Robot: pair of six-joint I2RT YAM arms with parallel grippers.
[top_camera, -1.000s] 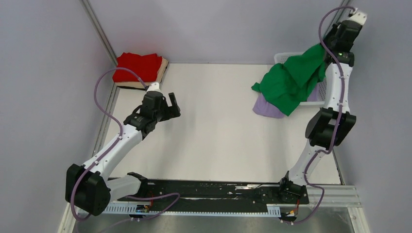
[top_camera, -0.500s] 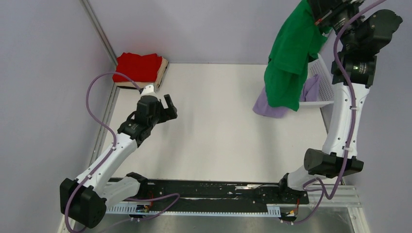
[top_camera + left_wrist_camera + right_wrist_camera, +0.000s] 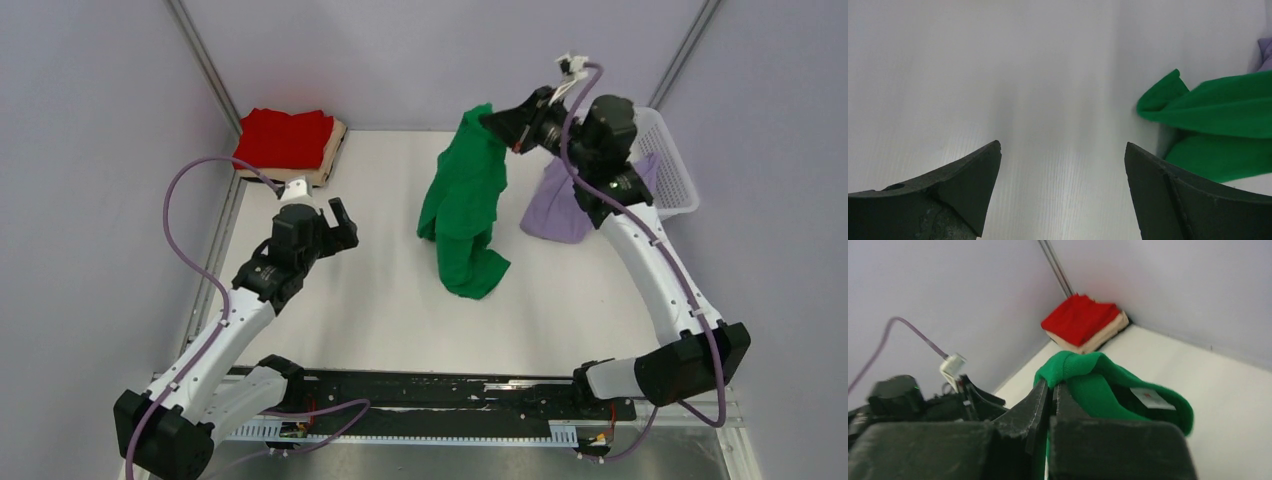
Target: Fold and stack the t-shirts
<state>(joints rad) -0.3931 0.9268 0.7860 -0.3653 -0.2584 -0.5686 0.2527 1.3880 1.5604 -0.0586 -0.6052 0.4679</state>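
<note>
My right gripper (image 3: pixel 492 120) is shut on the collar of the bright green t-shirt (image 3: pixel 465 205), which hangs from it with its lower end bunched on the table; the shirt also shows in the right wrist view (image 3: pixel 1108 385) and the left wrist view (image 3: pixel 1218 125). My left gripper (image 3: pixel 345 225) is open and empty over bare table at the left (image 3: pixel 1063 147). The red t-shirt (image 3: pixel 285 140) lies folded on the tan t-shirt (image 3: pixel 338 142) in the far left corner (image 3: pixel 1080 320). The pale lavender t-shirt (image 3: pixel 565 205) spills from the basket.
A white lattice basket (image 3: pixel 668 160) stands at the far right against the wall. Grey walls with metal corner posts close in the table on three sides. A black rail (image 3: pixel 440 395) runs along the near edge between the arm bases.
My right arm has swung left, carrying the green t-shirt from above the basket to mid-table, where its lower end now rests. My left gripper has drifted slightly back and left.
</note>
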